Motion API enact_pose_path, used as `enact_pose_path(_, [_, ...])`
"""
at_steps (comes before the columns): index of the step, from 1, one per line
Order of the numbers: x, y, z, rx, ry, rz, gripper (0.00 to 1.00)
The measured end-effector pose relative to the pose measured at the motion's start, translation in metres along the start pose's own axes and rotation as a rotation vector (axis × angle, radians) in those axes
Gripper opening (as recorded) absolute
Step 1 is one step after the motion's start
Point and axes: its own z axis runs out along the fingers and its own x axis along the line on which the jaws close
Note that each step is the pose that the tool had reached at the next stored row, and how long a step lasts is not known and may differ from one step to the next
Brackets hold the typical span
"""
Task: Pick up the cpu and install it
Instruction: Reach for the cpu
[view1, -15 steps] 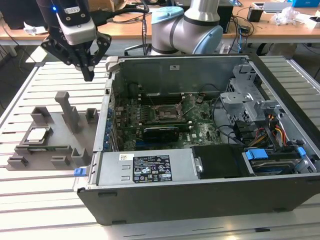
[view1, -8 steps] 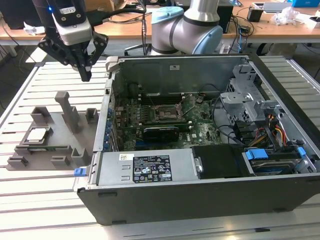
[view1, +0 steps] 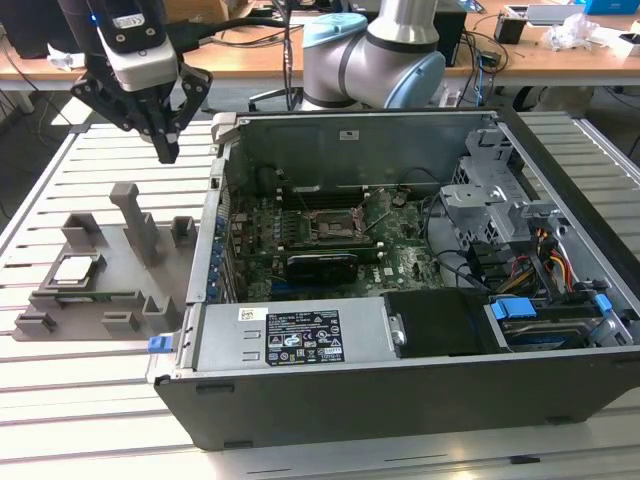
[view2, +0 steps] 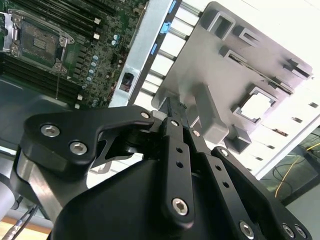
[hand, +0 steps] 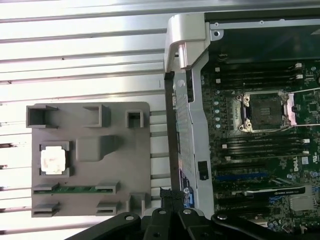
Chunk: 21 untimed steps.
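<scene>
The cpu (view1: 78, 268) is a small shiny square chip lying flat in a recess of the grey plastic tray (view1: 112, 303), at the exterior view's left. Both wrist views show the cpu (hand: 54, 160) (view2: 257, 106) still seated there. My gripper (view1: 168, 150) hangs well above the tray's far side, apart from the chip, its black fingers shut together with nothing between them. The open socket (view1: 330, 222) sits on the motherboard inside the computer case, and the first wrist view shows that socket (hand: 264, 111) with its frame lifted.
The open computer case (view1: 400, 400) lies on a slatted metal table, its side wall (hand: 186, 45) rising between tray and motherboard. Upright blocks (view1: 135, 220) stand on the tray. A drive cage and cables (view1: 500, 210) fill the case's right part.
</scene>
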Motion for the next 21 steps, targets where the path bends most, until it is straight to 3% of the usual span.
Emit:
enact_pose_path(3, [0.0063, -0.0004, 0.0, -0.0001, -0.0001, 0.0, 0.11])
enact_pose_path(8, [0.0227, -0.0009, 0.0, -0.0001, -0.0001, 0.0, 0.11])
enact_pose_path(11, [0.0304, 0.01, 0.0006, 0.0003, -0.0001, 0.0, 0.11])
enact_pose_path(15, [0.0525, 0.0129, 0.0006, 0.0005, -0.0002, 0.0, 0.11])
enact_pose_path(21, [0.074, 0.0112, 0.0005, 0.0004, -0.0002, 0.0, 0.11])
